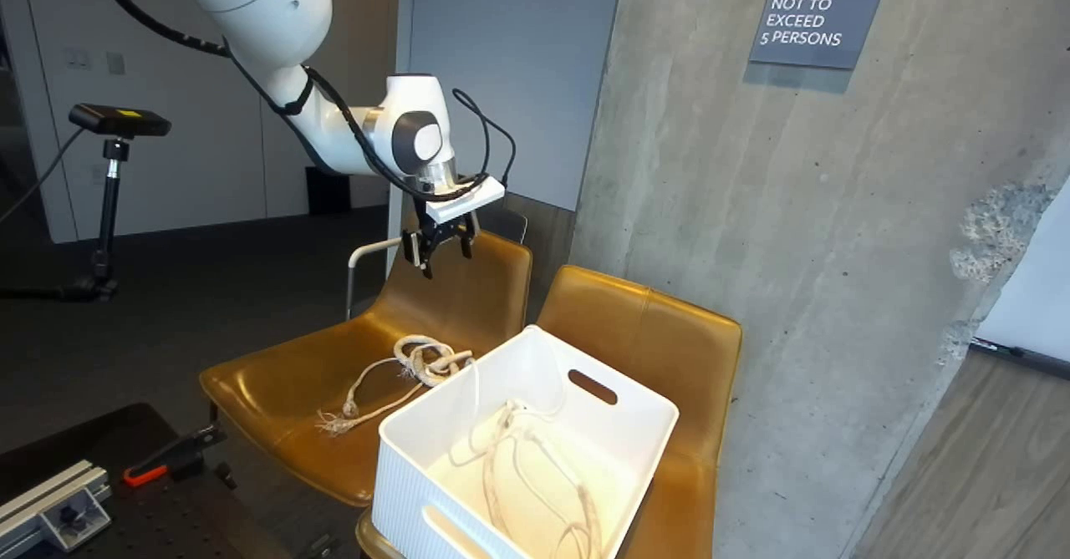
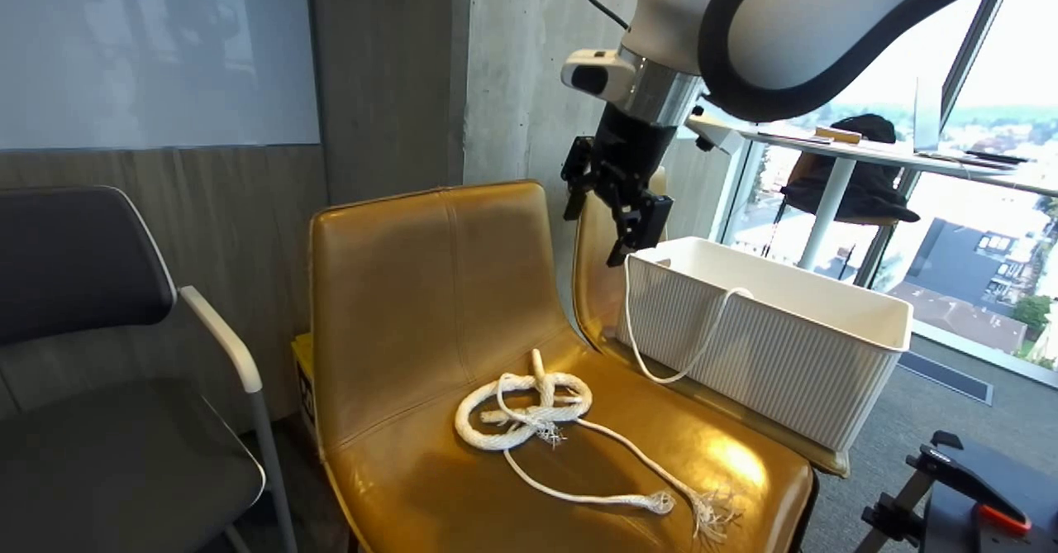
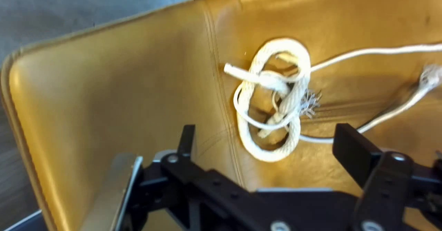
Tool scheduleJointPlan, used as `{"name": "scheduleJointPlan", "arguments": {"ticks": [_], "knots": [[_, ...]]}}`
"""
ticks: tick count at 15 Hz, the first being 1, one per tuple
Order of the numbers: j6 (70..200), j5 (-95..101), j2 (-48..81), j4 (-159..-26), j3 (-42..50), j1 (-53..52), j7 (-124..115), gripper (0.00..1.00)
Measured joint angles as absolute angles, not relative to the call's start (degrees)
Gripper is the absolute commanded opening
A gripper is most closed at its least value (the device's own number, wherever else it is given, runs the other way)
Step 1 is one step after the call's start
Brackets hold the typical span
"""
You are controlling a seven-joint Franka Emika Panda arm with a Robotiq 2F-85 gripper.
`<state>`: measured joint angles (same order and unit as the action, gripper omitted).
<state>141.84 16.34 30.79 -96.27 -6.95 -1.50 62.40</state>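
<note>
Wrist view: gripper (image 3: pixel 266 132) spread wide above leather chair (image 3: pixel 145 86)
White rope (image 3: pixel 293 99): looped on it
Ribbed bin (image 2: pixel 777 363): alongside

**An office, well above the ground**

A sign (image 1: pixel 823 14) on the bare concrete wall (image 1: pixel 710 208) reads "Maximum occupancy not to exceed 5 persons", the kind posted in shared workplaces. Tall windows (image 2: pixel 1017 49) look down on roofs (image 2: pixel 959 309) and trees (image 2: pixel 1033 309), with a table (image 2: pixel 880 152) beside them. Plain tan chairs (image 2: pixel 430 288), a dark armchair (image 2: pixel 83 264) and grey carpet (image 2: pixel 1025 433) suit an office room too.
</note>
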Motion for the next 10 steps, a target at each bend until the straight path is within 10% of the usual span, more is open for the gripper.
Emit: {"name": "scheduleJointPlan", "arguments": {"ticks": [10], "knots": [[116.41, 16.33, 32.05, -87.08, -2.87, 1.43, 65.23, 1.00]]}}
